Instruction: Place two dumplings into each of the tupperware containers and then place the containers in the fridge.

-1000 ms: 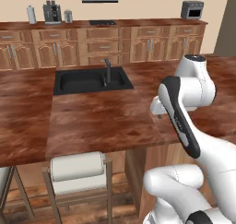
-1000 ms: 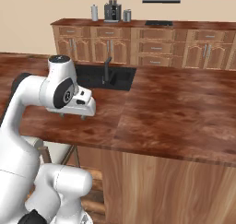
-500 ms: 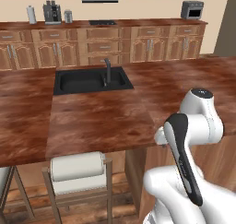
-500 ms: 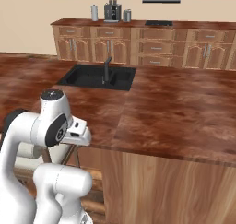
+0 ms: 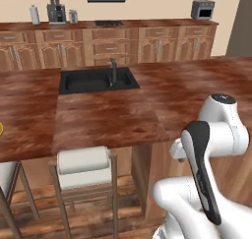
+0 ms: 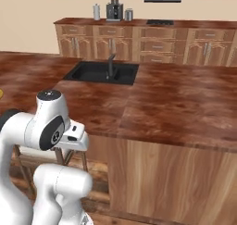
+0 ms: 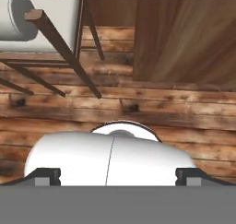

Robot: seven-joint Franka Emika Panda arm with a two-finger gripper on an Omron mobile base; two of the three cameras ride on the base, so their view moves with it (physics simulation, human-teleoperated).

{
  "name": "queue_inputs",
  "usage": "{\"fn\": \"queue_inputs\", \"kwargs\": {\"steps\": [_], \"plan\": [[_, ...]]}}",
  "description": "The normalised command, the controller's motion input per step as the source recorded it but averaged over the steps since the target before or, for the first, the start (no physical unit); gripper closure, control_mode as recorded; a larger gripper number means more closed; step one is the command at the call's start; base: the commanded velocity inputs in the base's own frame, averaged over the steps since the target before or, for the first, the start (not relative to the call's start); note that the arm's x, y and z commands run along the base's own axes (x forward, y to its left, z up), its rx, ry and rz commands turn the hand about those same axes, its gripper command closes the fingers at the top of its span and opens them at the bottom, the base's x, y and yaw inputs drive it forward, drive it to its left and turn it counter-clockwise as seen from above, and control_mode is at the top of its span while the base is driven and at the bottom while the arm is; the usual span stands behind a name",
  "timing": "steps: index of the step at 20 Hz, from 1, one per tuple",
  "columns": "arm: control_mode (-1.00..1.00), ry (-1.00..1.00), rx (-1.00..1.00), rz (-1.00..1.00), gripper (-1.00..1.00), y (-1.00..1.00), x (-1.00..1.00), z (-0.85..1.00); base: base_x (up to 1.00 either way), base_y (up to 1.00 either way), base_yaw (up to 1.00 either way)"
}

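Folded lower since earlier, below counter [image 5: 108, 120] edge; gripper [image 7: 118, 177] wide open, empty, facing floor. Risks clipping stool [image 7: 41, 20], upper left.

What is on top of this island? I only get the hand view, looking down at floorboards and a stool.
Observer: A black sink is set into the island counter, with a dark faucet.
Operator: And behind the island?
Observer: A back counter on wooden cabinets carries a coffee machine.
Operator: Anything else up there?
Observer: A toaster oven stands at the back counter's right end in the left base view.
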Motion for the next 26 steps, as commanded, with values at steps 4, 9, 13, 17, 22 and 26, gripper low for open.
{"fn": "queue_inputs", "kwargs": {"steps": [4,9,13,17,22,26], "plan": [[1.00,0.00,0.00,0.00,-1.00,0.00,0.00,0.00,-0.21,0.70,0.00],[1.00,0.00,0.00,0.00,-1.00,0.00,0.00,0.00,0.00,0.99,0.00],[1.00,0.00,0.00,0.00,-1.00,0.00,0.00,0.00,0.00,0.96,0.00],[1.00,0.00,0.00,0.00,-1.00,0.00,0.00,0.00,0.00,0.84,0.00],[1.00,0.00,0.00,0.00,-1.00,0.00,0.00,0.00,0.13,0.78,0.00],[1.00,0.00,0.00,0.00,-1.00,0.00,0.00,0.00,0.22,0.65,0.00]]}}
